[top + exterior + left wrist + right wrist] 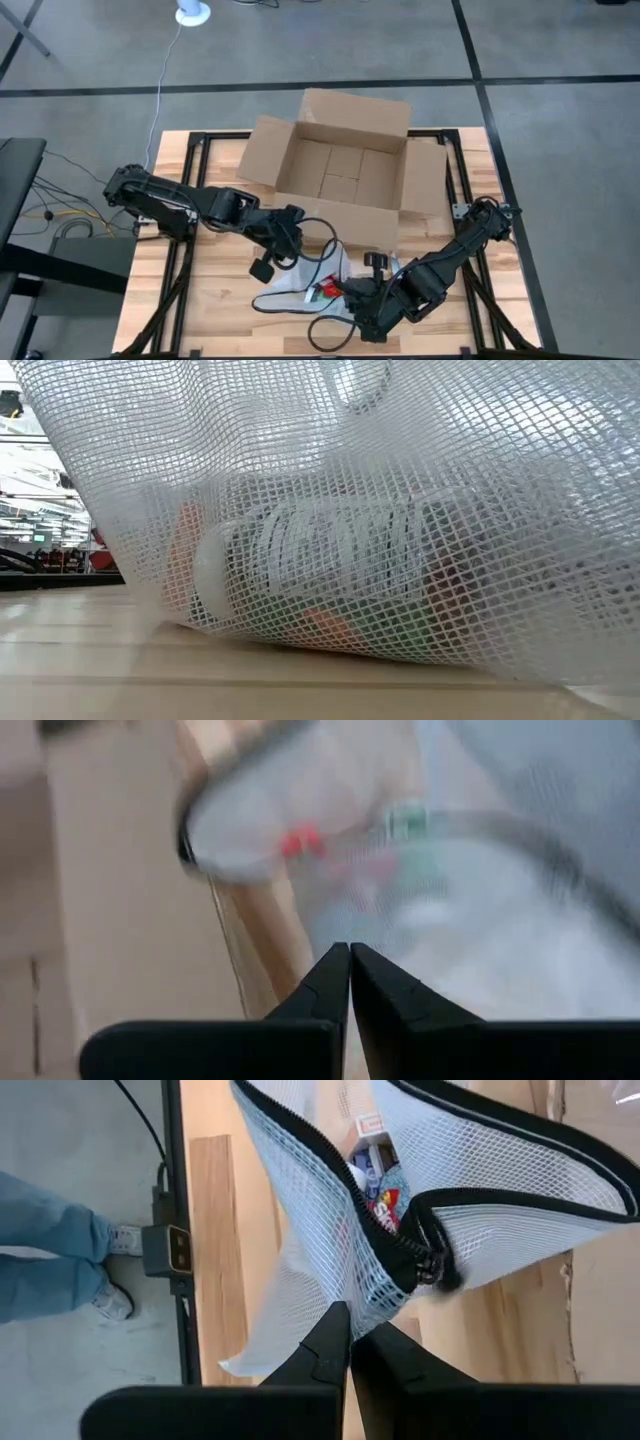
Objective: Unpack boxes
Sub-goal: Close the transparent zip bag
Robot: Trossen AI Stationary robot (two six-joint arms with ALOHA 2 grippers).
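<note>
The brown cardboard box (345, 170) stands open at the table's far middle, flaps spread, its inside showing bare cardboard. In front of it a white mesh zip bag (300, 290) with a black zipper holds small colourful packs (380, 1190). In the low view the bag (350, 560) rests its underside on the wood. My left gripper (350, 952) is shut at the bag's left side (292, 258). My right gripper (350, 1318) is shut on the bag at its right side (348, 292). My left gripper is shut, with its fingertips above the bag, coming from the table's left. The view is blurred, so which part of the bag it has, if any, cannot be told. My right gripper pinches the mesh wall (360, 1295) just below the zipper's closed end (425, 1255) between its two fingers. It comes from the table's right-near side. The bag's mouth gapes open beyond the fingers, and the mesh is drawn up toward them.
The box's near wall (340, 215) stands close behind the bag. Black frame rails (185, 250) run along the table's sides. A person's legs (50, 1240) stand on the floor beside the table. Bare wood (220, 310) lies at the near left.
</note>
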